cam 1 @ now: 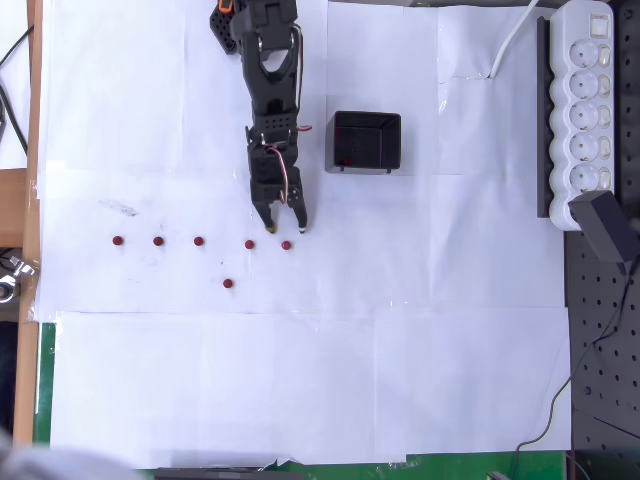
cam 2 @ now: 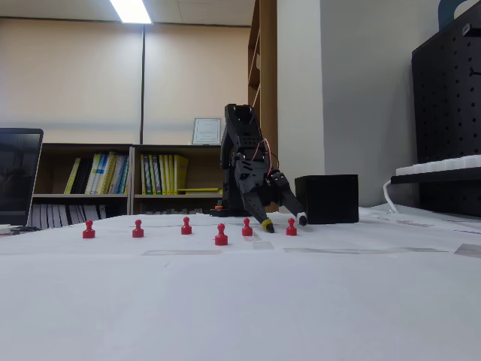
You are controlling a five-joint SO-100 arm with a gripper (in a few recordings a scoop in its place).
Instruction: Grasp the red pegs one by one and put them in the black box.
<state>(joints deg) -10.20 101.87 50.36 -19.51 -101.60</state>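
Holding nothing, gripper [cam 1: 284, 230] spread open nr six red pegs [cam 1: 199, 241]; black box [cam 1: 366, 141] has red bits inside, count unclear

in the overhead view six pegs [cam 1: 199, 241] lie on the tabletop [cam 1: 400, 350]: five in a row running left to right, one [cam 1: 228, 283] below the row. the tool [cam 1: 283, 230] hangs just above the row's right end. the box [cam 1: 366, 142] sits up and right of it, well apart from the pegs.
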